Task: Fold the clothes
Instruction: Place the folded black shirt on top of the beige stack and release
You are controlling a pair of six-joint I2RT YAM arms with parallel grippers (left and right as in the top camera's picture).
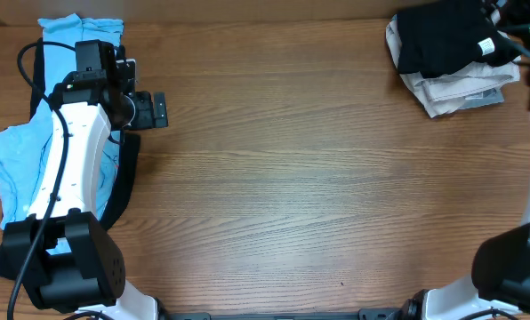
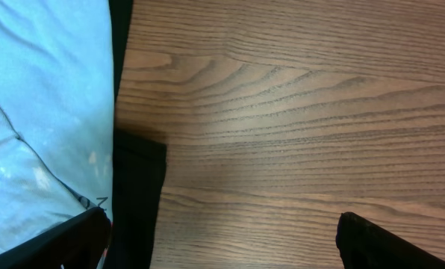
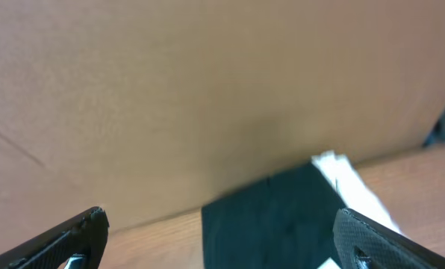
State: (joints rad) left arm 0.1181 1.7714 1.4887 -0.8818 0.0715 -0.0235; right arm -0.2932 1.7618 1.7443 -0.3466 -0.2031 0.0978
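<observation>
A folded plain black garment with a small white label lies on top of a stack at the table's far right. In the right wrist view it lies just beyond the jaws. My right gripper is open and empty, high above the table, with the stack ahead of it. A heap of light blue clothes lies at the left over a black garment. My left gripper is open and empty above bare wood, beside the heap's right edge.
Pale folded clothes lie under the black garment, and a white edge of them shows in the right wrist view. A brown wall stands right behind the stack. The wooden table stretches between the heap and the stack.
</observation>
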